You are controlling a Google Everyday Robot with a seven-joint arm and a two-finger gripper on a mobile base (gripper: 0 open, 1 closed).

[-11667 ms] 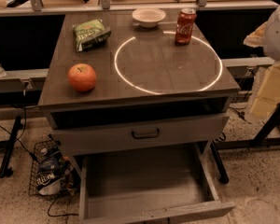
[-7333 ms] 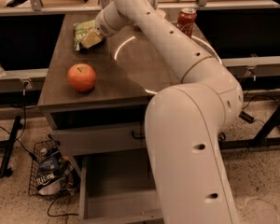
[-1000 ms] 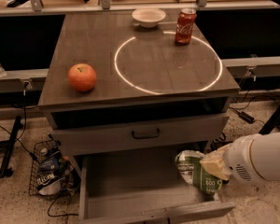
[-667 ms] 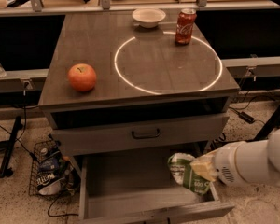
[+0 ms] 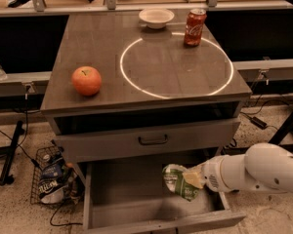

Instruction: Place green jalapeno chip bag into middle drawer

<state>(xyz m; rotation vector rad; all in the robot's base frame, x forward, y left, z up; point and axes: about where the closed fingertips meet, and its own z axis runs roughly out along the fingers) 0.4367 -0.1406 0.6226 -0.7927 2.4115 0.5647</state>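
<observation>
The green jalapeno chip bag (image 5: 177,180) hangs crumpled over the right half of the open middle drawer (image 5: 122,199), a little above its flat grey floor. My gripper (image 5: 191,179) reaches in from the right on a thick white arm and is shut on the bag's right edge. The drawer is pulled out at the bottom of the cabinet, below the closed drawer front with the dark handle (image 5: 153,140).
On the cabinet top sit an apple (image 5: 86,80) at the left, a white bowl (image 5: 156,17) and a red soda can (image 5: 194,27) at the back, around a glowing ring. A wire basket with cables (image 5: 51,179) stands on the floor at the left.
The bag left the cabinet top and came down into the drawer opening. Over the last second my gripper moved it leftward, further over the drawer.
</observation>
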